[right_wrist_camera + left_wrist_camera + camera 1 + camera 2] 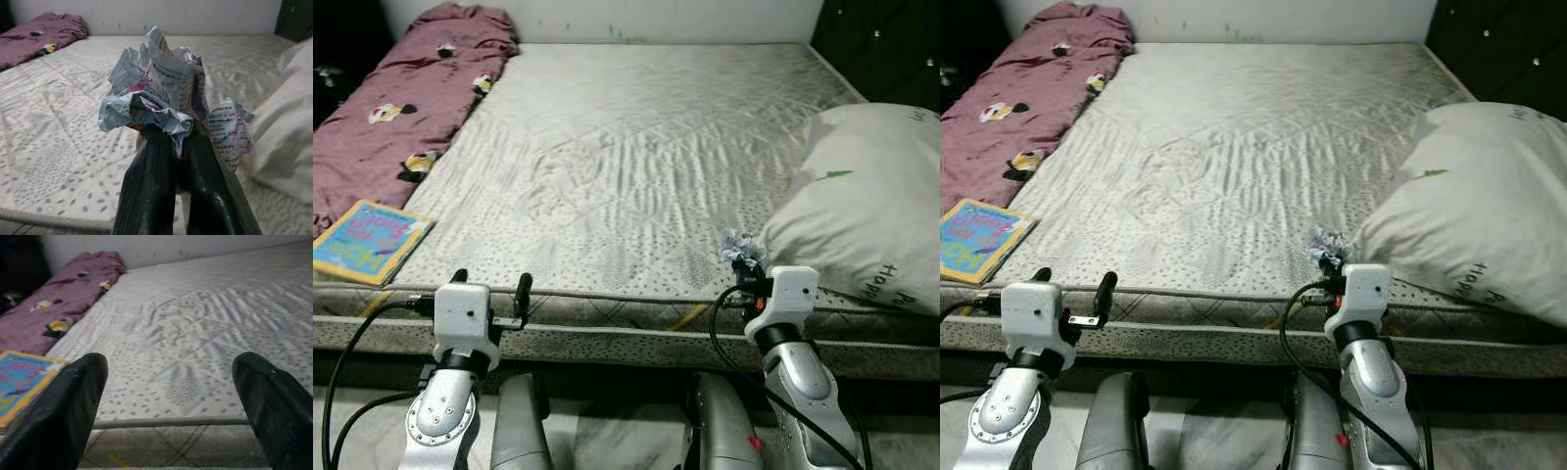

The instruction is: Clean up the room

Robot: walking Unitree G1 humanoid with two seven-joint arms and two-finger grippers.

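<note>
Right end effector [178, 147] clenching a crumpled paper [166, 93] just above the bed's [636, 147] near edge, beside the white pillow [867, 196] at the near right corner. Left end effector [171, 396] hovering released at the near edge, close to the colourful book [367, 240] lying by the maroon blanket [401, 108] along the left edge.

This is a bedroom in a home: a wide bare mattress [636, 157], a white pillow [871, 206] and a purple blanket [401, 108] on it.
</note>
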